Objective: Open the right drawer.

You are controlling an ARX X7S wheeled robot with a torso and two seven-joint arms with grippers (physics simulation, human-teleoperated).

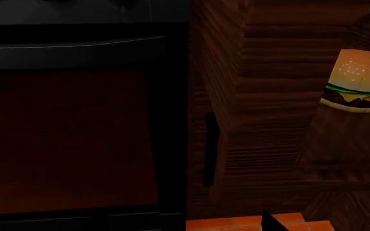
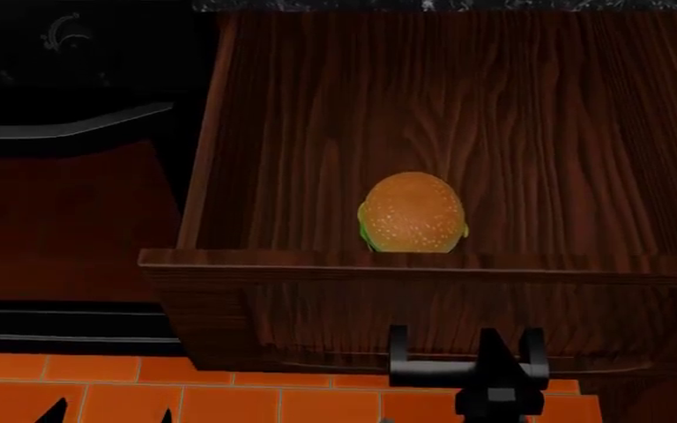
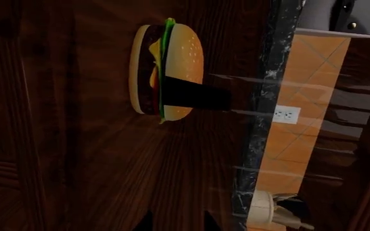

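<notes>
So the right drawer (image 2: 457, 132) is pulled well out from under the dark speckled countertop edge (image 2: 433, 5), and you can look straight down into its deep reddish-brown wooden box. A burger (image 2: 414, 212) sits on the drawer floor, close up against the inside of the front panel, sesame bun up. The short dark bar handle (image 2: 468, 357) hangs on the outside of the front panel, low in the head view.

The right pincer (image 2: 497, 388) is right at that handle, a dark pointed shape rising in front of the bar between its two posts. Honestly I can't tell whether it's clamped on the bar or just sitting against it. From its own wrist camera you only get two dark tips (image 3: 175, 219) at the edge of the picture, with a gap between them, over the drawer wood.

The left pincer (image 2: 109, 410) shows as two dark tips with a gap between them, down over the orange floor tiles (image 2: 197, 397), well apart from the drawer.

Left of the drawer is the black oven door (image 2: 68, 220) with its long grey handle (image 2: 68, 128), shut.
</notes>
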